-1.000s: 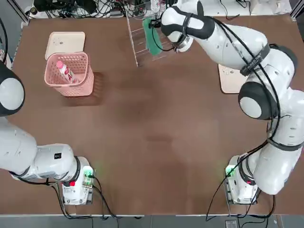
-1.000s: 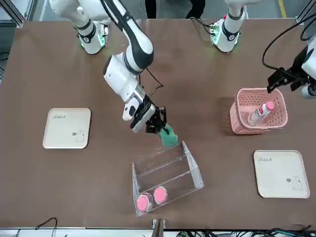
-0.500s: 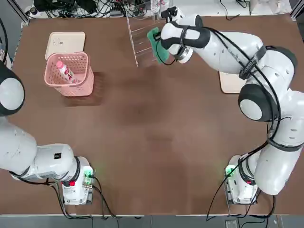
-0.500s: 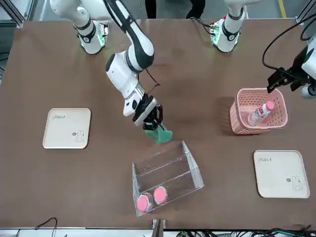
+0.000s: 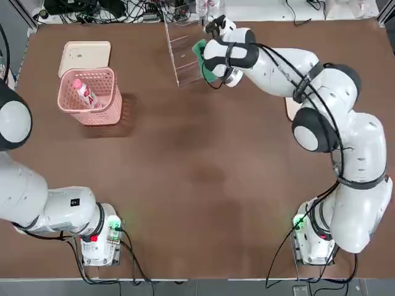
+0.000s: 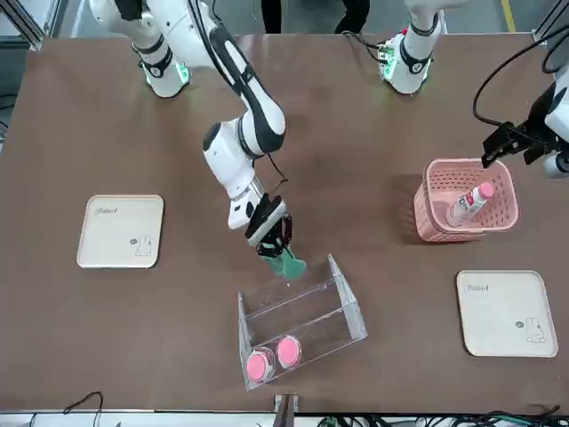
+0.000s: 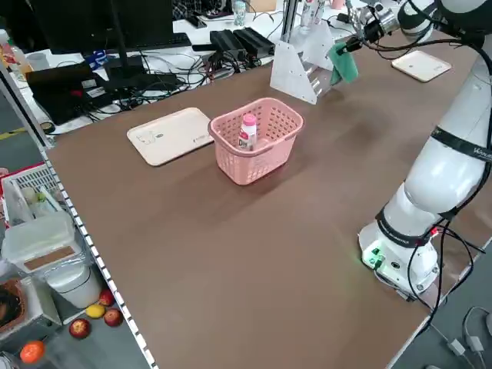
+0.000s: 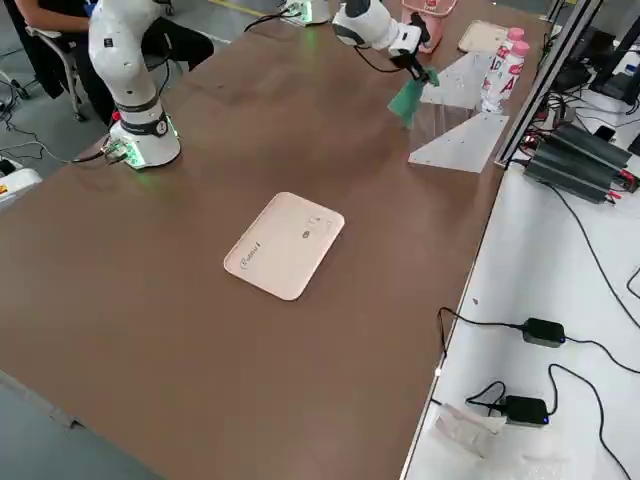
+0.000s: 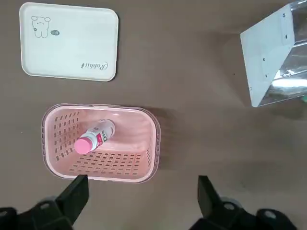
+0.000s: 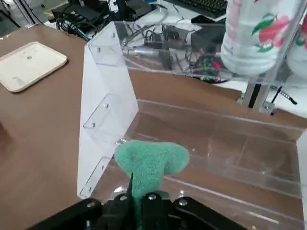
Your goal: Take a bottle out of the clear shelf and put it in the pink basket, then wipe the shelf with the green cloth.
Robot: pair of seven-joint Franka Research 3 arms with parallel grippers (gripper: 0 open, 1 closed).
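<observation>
My right gripper (image 6: 272, 242) is shut on the green cloth (image 6: 286, 264), which hangs onto the low front ledge of the clear shelf (image 6: 302, 317). The right wrist view shows the cloth (image 10: 151, 162) bunched on the clear shelf (image 10: 106, 120) just beyond the gripper (image 10: 144, 197). A white bottle (image 5: 84, 92) with a pink cap lies tilted inside the pink basket (image 5: 102, 115) at the far left. High over it hangs my left gripper (image 9: 139, 201), open and holding nothing, looking down on the bottle (image 9: 94, 137).
Two more pink-capped bottles (image 6: 274, 358) stand on the shelf's upper ledge. One cream tray (image 5: 85, 52) lies behind the basket. Another cream tray (image 6: 122, 231) sits on the robot's right side. Cables and equipment line the far table edge beyond the shelf.
The right gripper has lowered the cloth onto the shelf's front ledge, and its wrist has turned. The left arm has stayed still.
</observation>
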